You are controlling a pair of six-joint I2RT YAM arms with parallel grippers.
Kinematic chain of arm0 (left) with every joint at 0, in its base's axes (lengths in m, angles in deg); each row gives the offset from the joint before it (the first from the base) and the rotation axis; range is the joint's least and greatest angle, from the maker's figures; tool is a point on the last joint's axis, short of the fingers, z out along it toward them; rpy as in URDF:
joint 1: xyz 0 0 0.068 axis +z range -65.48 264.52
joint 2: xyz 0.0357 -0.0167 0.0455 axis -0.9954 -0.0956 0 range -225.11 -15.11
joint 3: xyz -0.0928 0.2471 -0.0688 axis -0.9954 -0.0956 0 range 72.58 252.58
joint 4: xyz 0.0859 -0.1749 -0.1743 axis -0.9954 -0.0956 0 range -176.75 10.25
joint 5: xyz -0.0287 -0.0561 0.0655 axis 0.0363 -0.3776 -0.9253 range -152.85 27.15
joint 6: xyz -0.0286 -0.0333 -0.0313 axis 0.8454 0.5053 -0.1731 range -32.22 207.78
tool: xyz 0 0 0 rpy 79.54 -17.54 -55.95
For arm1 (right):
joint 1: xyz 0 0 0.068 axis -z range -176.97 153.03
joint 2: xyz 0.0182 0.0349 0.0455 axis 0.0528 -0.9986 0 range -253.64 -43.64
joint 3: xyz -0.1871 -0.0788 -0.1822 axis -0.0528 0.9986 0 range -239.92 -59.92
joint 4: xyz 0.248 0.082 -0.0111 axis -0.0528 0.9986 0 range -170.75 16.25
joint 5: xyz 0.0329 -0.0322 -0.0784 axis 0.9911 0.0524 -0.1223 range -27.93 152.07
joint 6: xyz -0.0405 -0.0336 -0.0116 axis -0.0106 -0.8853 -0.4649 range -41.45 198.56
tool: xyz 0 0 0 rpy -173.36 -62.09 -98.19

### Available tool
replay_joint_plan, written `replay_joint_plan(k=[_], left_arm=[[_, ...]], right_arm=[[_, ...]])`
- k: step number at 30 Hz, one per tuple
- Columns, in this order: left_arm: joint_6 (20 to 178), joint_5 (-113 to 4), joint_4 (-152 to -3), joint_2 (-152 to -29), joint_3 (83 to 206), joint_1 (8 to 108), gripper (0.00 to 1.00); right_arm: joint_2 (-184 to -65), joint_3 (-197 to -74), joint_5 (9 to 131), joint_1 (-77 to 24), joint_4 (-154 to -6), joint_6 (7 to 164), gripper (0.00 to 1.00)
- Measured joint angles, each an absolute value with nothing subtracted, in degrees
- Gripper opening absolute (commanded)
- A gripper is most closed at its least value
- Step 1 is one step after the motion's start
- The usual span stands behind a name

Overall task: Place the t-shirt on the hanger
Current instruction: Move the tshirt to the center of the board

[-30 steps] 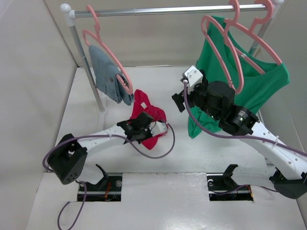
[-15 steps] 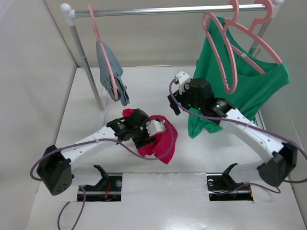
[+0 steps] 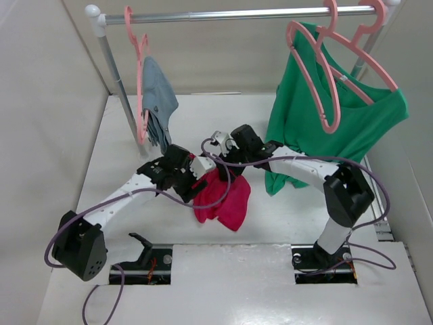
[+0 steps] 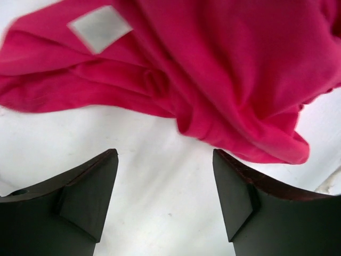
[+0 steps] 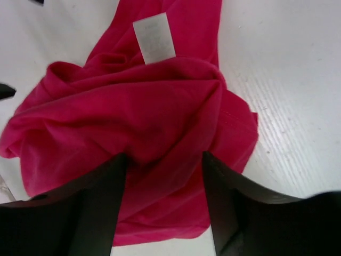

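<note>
The crimson t-shirt (image 3: 226, 200) lies crumpled on the white table, its white neck label (image 4: 99, 28) facing up. My left gripper (image 3: 197, 181) is at the shirt's left edge. In the left wrist view its jaws (image 4: 165, 154) are open over bare table, with the cloth just beyond the fingertips. My right gripper (image 3: 220, 162) reaches down onto the shirt's upper end. Its open jaws (image 5: 164, 157) straddle a bunched fold of the t-shirt (image 5: 144, 106), below the label (image 5: 154, 37). The bare pink hanger (image 3: 335, 101) hangs from the rail at the right, in front of the green top.
A rail (image 3: 237, 13) crosses the back. A green sleeveless top (image 3: 352, 128) hangs on its own hanger at the right. A grey-blue cloth (image 3: 159, 101) hangs on a pink hanger (image 3: 142, 95) by the left post (image 3: 122, 88). Purple cables trail from both arms.
My left gripper has opened and let the t-shirt go; it now lies on the table. My right arm has come down from beside the green top onto the shirt, its jaws narrowing.
</note>
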State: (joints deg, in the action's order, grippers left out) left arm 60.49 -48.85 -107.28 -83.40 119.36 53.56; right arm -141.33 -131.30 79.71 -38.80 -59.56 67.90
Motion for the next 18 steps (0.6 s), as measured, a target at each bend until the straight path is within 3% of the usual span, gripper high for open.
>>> replay_joint_plan(k=[1,3,4,5,7,8,10,18], left_arm=[[60.4,-49.2,-107.2,-84.0,119.1,52.6,0.70],[60.3,-49.7,-107.0,-86.2,118.7,49.4,0.70],[60.3,-49.9,-106.6,-87.8,118.5,48.1,0.69],[60.3,-50.1,-106.3,-89.3,118.4,46.7,0.66],[60.4,-50.5,-105.3,-93.3,118.1,44.9,0.52],[60.6,-50.8,-104.9,-95.1,118.0,44.7,0.29],[60.8,-51.0,-104.5,-97.9,117.9,44.9,0.00],[60.2,-53.8,-102.8,-99.1,121.1,47.8,0.00]], right_arm=[[-142.4,-131.3,80.4,-38.7,-59.7,67.8,0.57],[-144.3,-131.3,82.2,-38.1,-59.8,67.8,0.34],[-144.6,-131.2,82.7,-37.8,-59.9,67.5,0.34],[-145.0,-131.1,83.5,-37.4,-60.1,67.8,0.21],[-145.0,-130.1,84.9,-36.4,-61.2,67.7,0.02],[-144.8,-129.5,85.5,-35.8,-61.5,67.9,0.00],[-144.2,-128.0,86.2,-34.3,-62.2,68.1,0.00],[-134.7,-123.5,83.0,-27.1,-61.9,69.0,0.00]])
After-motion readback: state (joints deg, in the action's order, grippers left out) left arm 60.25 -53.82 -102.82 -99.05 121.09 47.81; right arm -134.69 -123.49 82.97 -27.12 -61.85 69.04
